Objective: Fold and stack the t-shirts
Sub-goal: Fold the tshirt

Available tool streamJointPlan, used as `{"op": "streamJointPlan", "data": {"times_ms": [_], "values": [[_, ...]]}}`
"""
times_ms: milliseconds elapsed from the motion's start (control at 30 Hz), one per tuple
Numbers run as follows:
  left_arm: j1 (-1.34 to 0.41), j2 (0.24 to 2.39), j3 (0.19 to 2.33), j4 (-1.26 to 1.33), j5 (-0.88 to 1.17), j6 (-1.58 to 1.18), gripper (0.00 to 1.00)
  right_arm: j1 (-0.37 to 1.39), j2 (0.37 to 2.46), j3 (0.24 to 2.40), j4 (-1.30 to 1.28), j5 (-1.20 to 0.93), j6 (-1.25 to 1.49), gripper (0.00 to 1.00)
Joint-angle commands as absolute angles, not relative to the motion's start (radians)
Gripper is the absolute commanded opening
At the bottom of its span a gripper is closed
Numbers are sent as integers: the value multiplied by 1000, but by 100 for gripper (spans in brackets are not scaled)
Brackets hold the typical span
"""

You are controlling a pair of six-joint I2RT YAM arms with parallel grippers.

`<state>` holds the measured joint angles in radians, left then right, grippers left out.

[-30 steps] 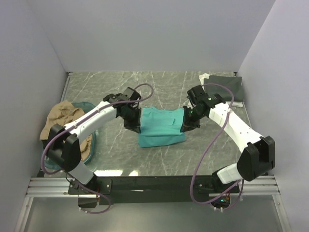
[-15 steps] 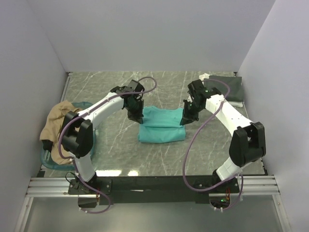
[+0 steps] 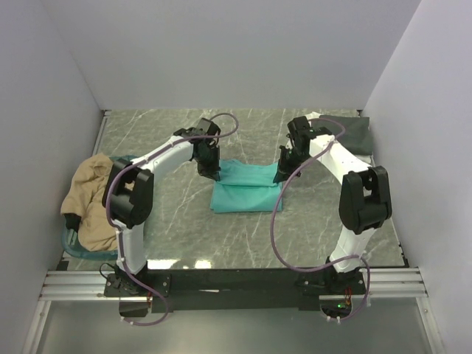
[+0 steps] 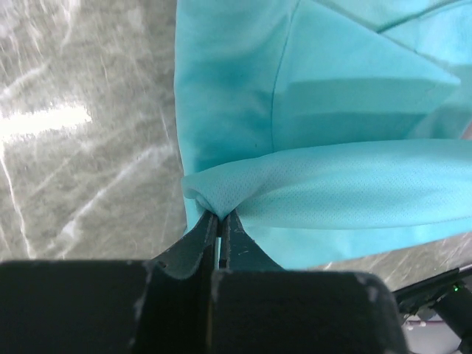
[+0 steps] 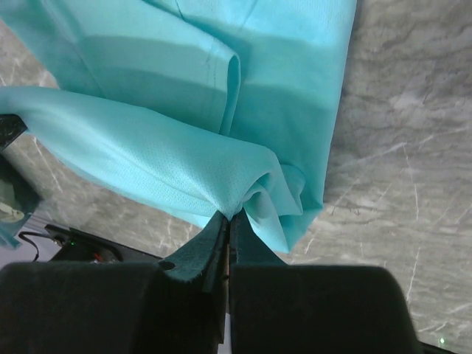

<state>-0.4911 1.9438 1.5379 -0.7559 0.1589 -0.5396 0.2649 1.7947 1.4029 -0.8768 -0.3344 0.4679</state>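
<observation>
No writing, label, brand mark, number or sign could be read in any view. The teal-green cloth t-shirt (image 3: 247, 193) showed only plain fabric, and the grey marbled table top (image 3: 310, 236) bore nothing legible.

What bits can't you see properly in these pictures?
- Top view: the tan t-shirt covers most of the basket; only bits of rim show.
- Top view: the right arm crosses the dark grey t-shirt, hiding its near corner.
- Left wrist view: the teal t-shirt runs off the top and right edges; cloth hides the left claw tips.
- Right wrist view: bunched cloth hides the right claw tips.
</observation>
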Motion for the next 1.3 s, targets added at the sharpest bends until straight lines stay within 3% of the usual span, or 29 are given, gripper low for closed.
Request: {"op": "streamJointPlan", "data": {"times_ms": [0, 433, 500, 533, 600, 633, 667, 733, 767, 867, 1067, 1267], "values": [[-476, 1954, 1566, -707, 138, -554, 0, 244, 1809, 1443, -847, -334, 446, 0], [-449, 2031, 1654, -632, 172, -591, 1, 210, 1894, 1482, -790, -363, 446, 0], [-442, 2037, 1663, -614, 178, -592, 13, 192, 1907, 1493, -766, -402, 471, 0], [-437, 2040, 1681, -615, 179, -595, 35, 186, 1911, 1502, -752, -432, 479, 0], [-431, 2043, 1722, -624, 173, -600, 60, 179, 1924, 1560, -755, -433, 491, 4], [-425, 2046, 1739, -630, 157, -598, 79, 176, 1925, 1583, -758, -428, 495, 10], [-422, 2043, 1758, -637, 144, -597, 83, 172, 1924, 1621, -759, -425, 499, 24], [-413, 2019, 1787, -631, 120, -591, 89, 150, 1904, 1644, -753, -419, 520, 36], [-408, 2005, 1787, -623, 115, -589, 90, 141, 1890, 1641, -744, -420, 529, 48], [-399, 1945, 1727, -578, 123, -588, 92, 106, 1786, 1574, -683, -410, 564, 60], [-397, 1872, 1493, -500, 172, -594, 90, 97, 1686, 1378, -643, -391, 506, 61], [-397, 1828, 1362, -439, 219, -594, 89, 94, 1574, 1140, -486, -538, 485, 61]]}}
